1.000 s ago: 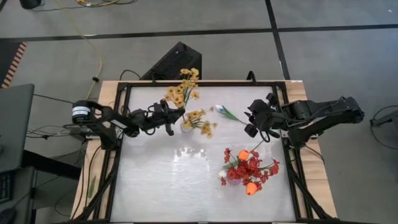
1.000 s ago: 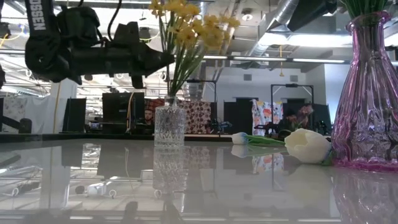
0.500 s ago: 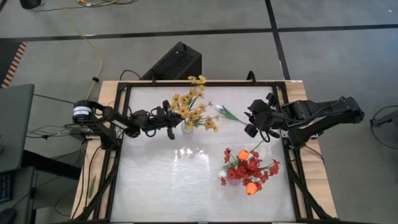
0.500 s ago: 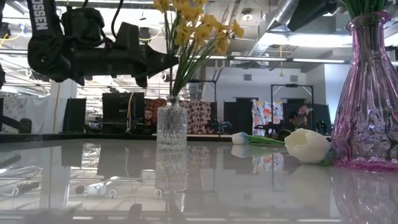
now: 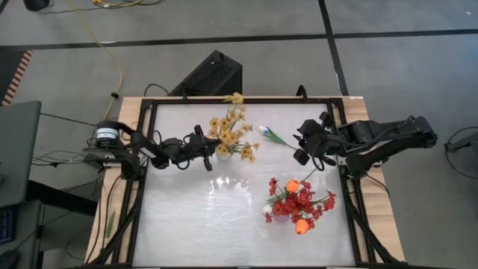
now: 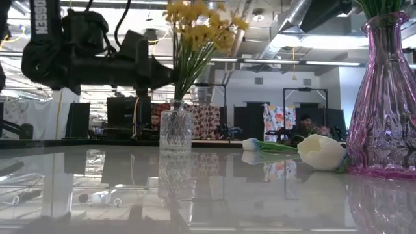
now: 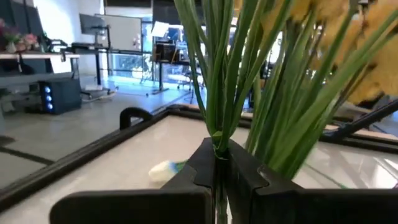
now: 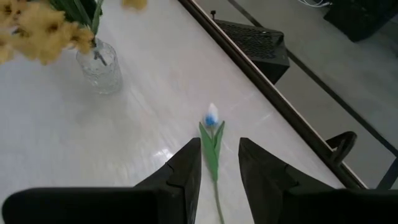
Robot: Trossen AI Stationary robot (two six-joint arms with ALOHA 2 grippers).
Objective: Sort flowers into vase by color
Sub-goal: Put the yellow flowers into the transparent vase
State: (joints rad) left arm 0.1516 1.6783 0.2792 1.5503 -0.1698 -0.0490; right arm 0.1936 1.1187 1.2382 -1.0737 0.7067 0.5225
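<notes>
Worktop point(image 5: 187, 224): white, framed, carrying two vases.

Pink vase point(image 6: 385, 97), toward the right edge and near side: holds red sprays and orange tulip buds point(image 5: 299, 203). Mixed colours; whether this counts as sorted I cannot judge.

Clear vase point(image 6: 176, 132), toward the far edge, left of centre: holds yellow sprays point(image 5: 231, 133). The left gripper point(image 7: 219, 163) is clamped on the green stems just above the vase mouth, so this placement appears unfinished.

White tulips: one point(image 8: 212, 140) lies on the worktop near the far edge, between the clear vase and the right arm. The right gripper point(image 8: 217, 163) hovers over its stem, fingers apart, nothing held. A second white bud point(image 6: 322, 152) lies beside the pink vase.

Assessment: well advanced. Outstanding: release of the yellow stems; white tulips still to be placed.
</notes>
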